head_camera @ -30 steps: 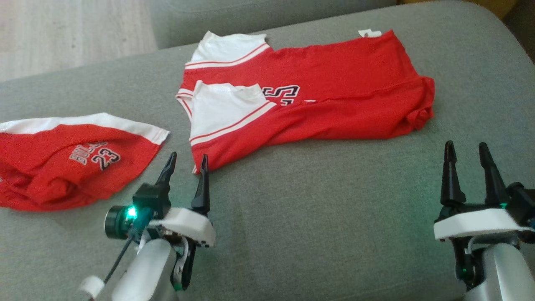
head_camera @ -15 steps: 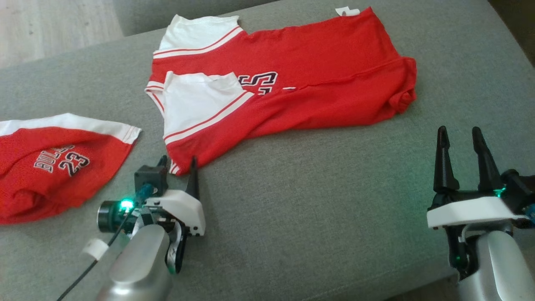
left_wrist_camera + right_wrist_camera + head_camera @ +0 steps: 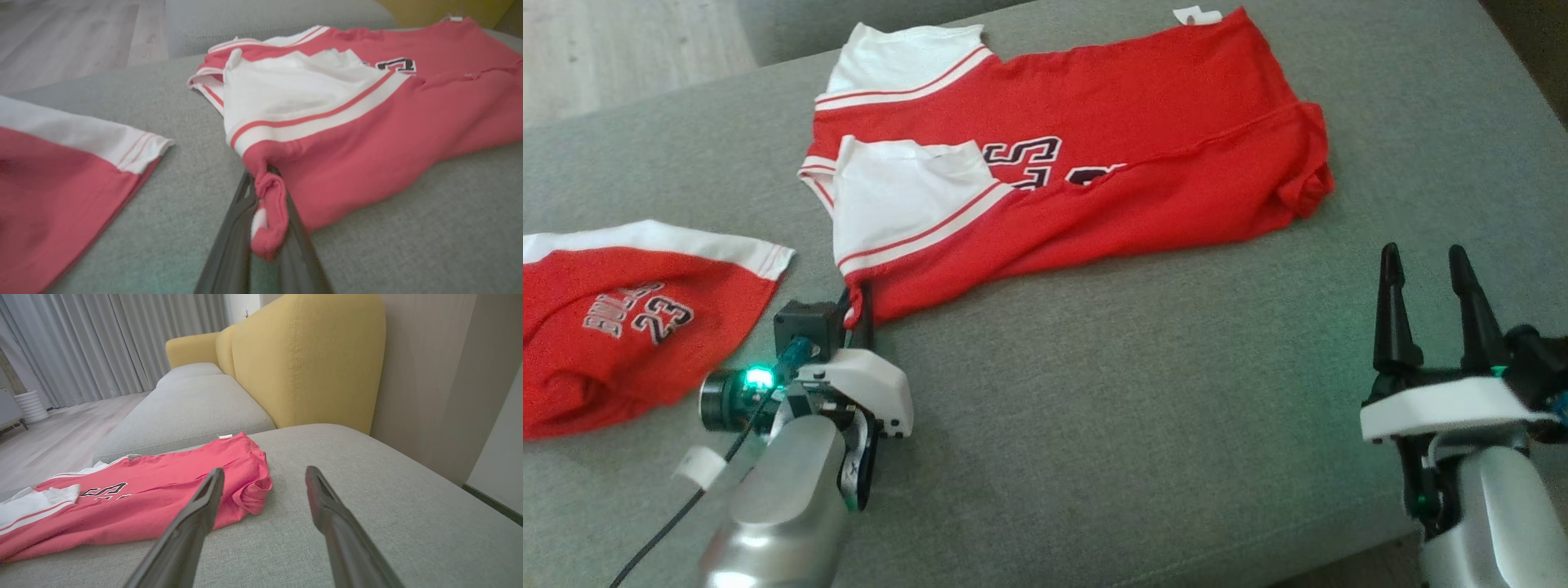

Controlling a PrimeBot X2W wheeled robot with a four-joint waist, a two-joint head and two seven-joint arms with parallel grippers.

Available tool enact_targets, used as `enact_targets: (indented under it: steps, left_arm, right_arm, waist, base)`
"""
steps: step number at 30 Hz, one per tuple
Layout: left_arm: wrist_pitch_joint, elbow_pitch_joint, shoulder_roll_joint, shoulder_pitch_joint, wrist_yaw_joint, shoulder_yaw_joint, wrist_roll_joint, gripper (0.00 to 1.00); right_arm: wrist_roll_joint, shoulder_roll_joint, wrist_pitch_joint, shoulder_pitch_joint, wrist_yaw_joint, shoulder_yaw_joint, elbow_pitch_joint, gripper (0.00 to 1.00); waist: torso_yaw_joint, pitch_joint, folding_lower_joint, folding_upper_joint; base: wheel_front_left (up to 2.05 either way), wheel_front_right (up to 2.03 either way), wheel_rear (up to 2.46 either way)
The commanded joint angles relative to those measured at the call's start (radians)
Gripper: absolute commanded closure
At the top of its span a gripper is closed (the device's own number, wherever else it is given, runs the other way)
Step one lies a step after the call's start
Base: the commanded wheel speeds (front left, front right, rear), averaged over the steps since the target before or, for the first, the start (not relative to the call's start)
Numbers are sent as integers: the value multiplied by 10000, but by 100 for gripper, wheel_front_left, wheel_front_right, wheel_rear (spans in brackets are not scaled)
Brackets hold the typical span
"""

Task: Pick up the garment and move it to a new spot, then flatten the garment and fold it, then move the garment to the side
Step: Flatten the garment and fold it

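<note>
Currently viewing a grey sofa seat (image 3: 1135, 425) bearing the red and white jersey (image 3: 1160, 139), lying folded mid-seat, with a second red garment (image 3: 621, 343) close by at left. Pinching the jersey's near corner with left claw (image 3: 859, 296); holding right claw (image 3: 1423, 255) spread.

"BULLS 23", white outlined print, on left red garment (image 3: 605, 343); dark outlined characters on red jersey (image 3: 1143, 139), fold-hidden, unreadable.

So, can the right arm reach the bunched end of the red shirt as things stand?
Probably yes: the right tool stands open, and just bare grey cushion lies between it and that end of the red shirt.
</note>
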Motion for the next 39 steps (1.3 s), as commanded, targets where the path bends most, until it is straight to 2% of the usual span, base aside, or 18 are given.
enact_targets:
  steps: [1,7,12,16,18,24,30,35,39]
  left_arm:
    - [-435,-366,253,-305,55,276,-14,100]
    - [-1389,-1477,215,-533,-128,172,148,100]
    - [-1575,-2371,212,-563,-286,-16,366,100]
    - [-1611,-3014,184,-541,-405,-276,544,100]
    - [-1601,-3200,174,-546,-449,-389,587,100]
    - [-1460,-3496,135,-601,-559,-684,649,100]
    - [-1406,-3622,146,-655,-592,-838,667,100]
    - [-1384,-3687,165,-644,-568,-863,607,100]
    - [-1326,-3689,254,-619,-511,-841,564,100]
  right_arm:
    - [-147,-15,156,-542,-7,116,-247,0]
    - [-334,-12,1238,-1282,-7,-305,399,0]
    - [-627,-11,2062,-2092,-7,-625,1400,0]
    - [-1418,-10,2528,-3049,-7,-958,2539,0]
    - [-2153,-10,2625,-3470,-7,-1053,3036,0]
    - [-3407,-31,2690,-4515,-7,-1623,4528,0]
    - [-4738,-372,2851,-5117,-7,-2734,5636,0]
    - [-5174,-377,2824,-5445,-7,-3338,6381,0]
    - [-5203,-405,2677,-5765,-7,-3131,7062,0]
  waist:
    - [154,-73,-1,0]
    - [500,-127,-1,0]
    - [691,-50,-1,0]
    - [873,134,-1,0]
    - [961,259,-1,0]
    - [1251,640,-1,0]
    - [1433,875,-1,0]
    - [1513,907,-1,0]
    - [1495,933,-1,0]
  base:
    - [0,0,0]
    - [0,0,0]
    - [0,0,0]
    - [0,0,0]
    - [0,0,0]
    - [0,0,0]
    - [0,0,0]
    - [0,0,0]
    - [0,0,0]
